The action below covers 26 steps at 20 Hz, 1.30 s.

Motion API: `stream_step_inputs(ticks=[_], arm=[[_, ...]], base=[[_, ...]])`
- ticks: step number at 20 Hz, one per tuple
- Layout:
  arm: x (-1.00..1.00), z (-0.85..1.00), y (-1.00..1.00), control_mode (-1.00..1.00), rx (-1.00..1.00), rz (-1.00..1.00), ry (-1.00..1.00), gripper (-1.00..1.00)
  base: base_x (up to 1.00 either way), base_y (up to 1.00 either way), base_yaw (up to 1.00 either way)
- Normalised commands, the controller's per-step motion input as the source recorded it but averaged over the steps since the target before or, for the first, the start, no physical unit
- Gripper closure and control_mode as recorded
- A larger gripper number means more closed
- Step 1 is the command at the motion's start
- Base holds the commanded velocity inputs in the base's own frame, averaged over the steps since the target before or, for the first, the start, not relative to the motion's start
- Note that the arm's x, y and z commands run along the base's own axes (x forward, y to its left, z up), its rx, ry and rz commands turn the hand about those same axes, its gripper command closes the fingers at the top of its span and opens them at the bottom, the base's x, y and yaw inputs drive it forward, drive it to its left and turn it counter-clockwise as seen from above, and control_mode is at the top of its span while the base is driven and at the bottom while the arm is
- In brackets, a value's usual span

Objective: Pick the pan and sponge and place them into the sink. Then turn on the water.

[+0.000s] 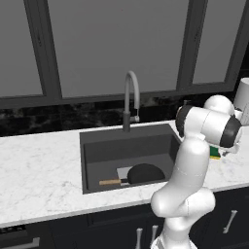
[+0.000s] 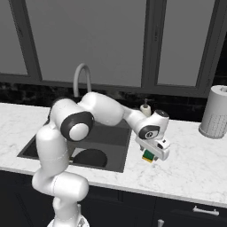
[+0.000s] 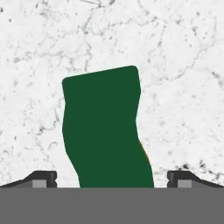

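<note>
The gripper [image 3: 112, 178] stands directly over the sponge [image 3: 105, 129], pointing down at the white marble counter [image 3: 183, 65] to the right of the sink [image 1: 97, 146]; in the hand view the two dark finger tips rise at either side of the lower edge with the sponge's green top between them, and a clear margin of bare counter shows between each tip and the sponge's flanks; the jaws are therefore spread wide and hold nothing. The sponge's long axis runs away from the camera, roughly straight up that view with a slight lean, so it lies across the line joining the two tips; a closing stroke would, in my judgement, meet its two long sides, which is the narrower and more favourable dimension. A thin yellow edge shows along the sponge's right flank, consistent with the yellow layer beneath the green. In the right base view the sponge [image 2: 148, 155] sits on the counter just beside the sink's right rim, immediately under the hand; whether the tips already reach the level of the sponge's sides cannot be told from these views. The pan [image 1: 141, 173] already lies in the sink's basin, its wooden handle pointing left; that part of the task appears done. The gooseneck faucet [image 1: 130, 97] behind the basin shows no stream; the water is not yet on. The step in hand is judged to be the grasp of the sponge; the likely need is a straight descent, if any remains, then closure.
</note>
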Motion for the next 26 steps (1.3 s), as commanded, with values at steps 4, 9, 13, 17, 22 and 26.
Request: stream_step_inputs(ticks=[4, 9, 13, 17, 22, 26], arm=[[0.19, -0.3, 0.0, -1.0, 0.0, 0.01, 0.0, -1.0], [0.18, -0.39, 0.0, -1.0, 0.0, 0.01, 0.0, -1.0], [0.13, -0.37, 0.0, -1.0, 0.0, 0.01, 0.0, -1.0], [0.09, -0.32, 0.0, -1.0, -0.01, 0.0, 0.0, 1.0], [0.05, -0.24, 0.0, -1.0, -0.01, 0.0, 0.02, 1.0], [0.0, 0.0, 0.0, -1.0, 0.0, 0.02, -0.02, 1.0]], base=[[0.0, 0.0, 0.0], [0.0, 0.0, 0.0], [0.0, 0.0, 0.0], [0.0, 0.0, 0.0], [0.0, 0.0, 0.0], [0.0, 0.0, 0.0]])
